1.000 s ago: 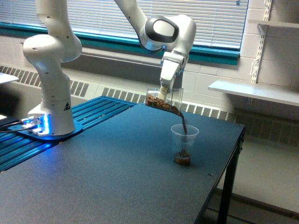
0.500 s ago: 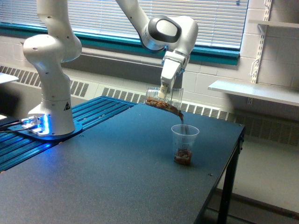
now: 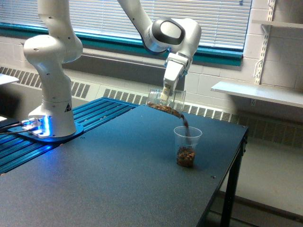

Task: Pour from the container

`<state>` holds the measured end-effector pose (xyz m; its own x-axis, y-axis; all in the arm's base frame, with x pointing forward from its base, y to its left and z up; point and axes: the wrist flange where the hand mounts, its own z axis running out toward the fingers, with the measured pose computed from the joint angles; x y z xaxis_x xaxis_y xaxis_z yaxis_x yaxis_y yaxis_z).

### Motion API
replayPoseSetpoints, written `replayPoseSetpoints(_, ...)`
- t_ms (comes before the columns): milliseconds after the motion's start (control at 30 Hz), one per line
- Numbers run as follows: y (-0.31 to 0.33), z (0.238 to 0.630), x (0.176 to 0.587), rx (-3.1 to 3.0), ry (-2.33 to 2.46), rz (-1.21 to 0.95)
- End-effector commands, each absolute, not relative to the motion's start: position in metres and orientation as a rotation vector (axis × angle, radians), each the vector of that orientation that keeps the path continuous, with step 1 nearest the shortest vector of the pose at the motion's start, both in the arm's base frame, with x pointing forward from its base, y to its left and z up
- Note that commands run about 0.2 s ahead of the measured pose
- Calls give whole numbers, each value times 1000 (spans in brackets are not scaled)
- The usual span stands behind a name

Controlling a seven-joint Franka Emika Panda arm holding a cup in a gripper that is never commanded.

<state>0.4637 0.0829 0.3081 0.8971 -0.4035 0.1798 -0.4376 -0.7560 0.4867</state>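
My gripper is shut on the container, a clear wide tumbler tipped on its side above the table, its mouth toward the exterior view's right. Brown pieces lie along its lower wall and fall in a thin stream from its rim. Below stands a smaller clear tapered cup, upright on the dark table, with a brown heap in its bottom. The stream drops into that cup's mouth.
The arm's white base stands at the exterior view's left on blue ribbed rails. The table's right edge lies close to the cup. A white wall shelf hangs behind, with radiators and blinds along the back wall.
The container has tipped slightly further and shifted a little right. Fewer brown pieces remain in it, and the heap in the small cup has grown.
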Motion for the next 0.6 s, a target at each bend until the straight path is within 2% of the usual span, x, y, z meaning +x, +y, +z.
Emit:
replayPoseSetpoints(33,87,307,461,2504,-628,103)
replayPoseSetpoints(600,83,308,461,2477,-645,116)
